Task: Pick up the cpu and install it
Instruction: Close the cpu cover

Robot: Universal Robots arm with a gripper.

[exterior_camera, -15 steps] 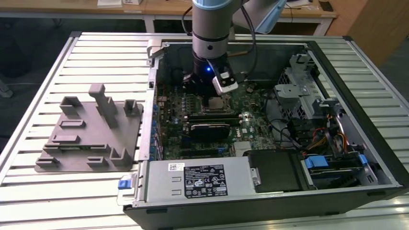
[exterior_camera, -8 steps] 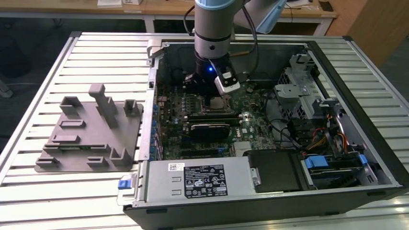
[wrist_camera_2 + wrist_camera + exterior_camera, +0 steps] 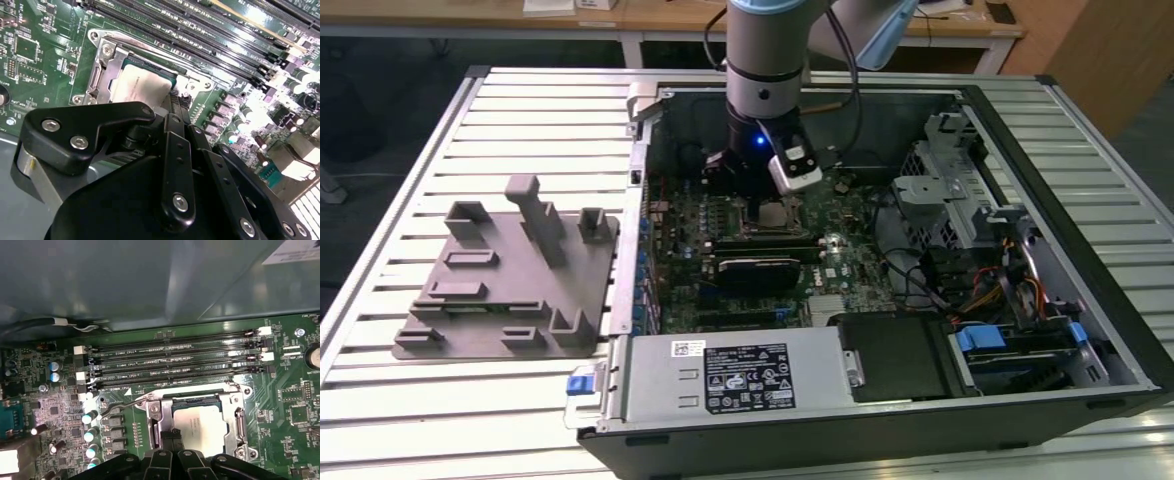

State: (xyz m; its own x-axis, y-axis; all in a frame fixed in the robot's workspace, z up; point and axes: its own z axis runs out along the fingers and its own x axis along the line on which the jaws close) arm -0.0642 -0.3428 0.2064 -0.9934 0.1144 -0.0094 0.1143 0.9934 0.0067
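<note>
Already the cpu (image 3: 202,427) lies flat in the motherboard socket (image 3: 239,412), silvery top up, with the memory slots (image 3: 175,360) just beside it. In the second wrist view the same chip (image 3: 140,87) shows beyond the black linkage of the jaws. They stand at one edge of the chip, drawn almost together with nothing visible between them. Whether their tips touch it I cannot tell.

In the exterior view the arm (image 3: 767,60) stands upright over the middle of the open computer case (image 3: 881,440). The grey fixture (image 3: 507,280) sits well apart at the exterior view's left, on the slatted surface (image 3: 400,150).

By its look the chip is light and stiff. Its metal top is probably smooth and slippery, and the underside is likely delicate. It is best taken by two opposite edges of the rim and kept level.

As for writing, faint print marks the chip's top, white lettering runs along the slots, and a black label (image 3: 750,375) sits on the power supply. None of it reads clearly.
</note>
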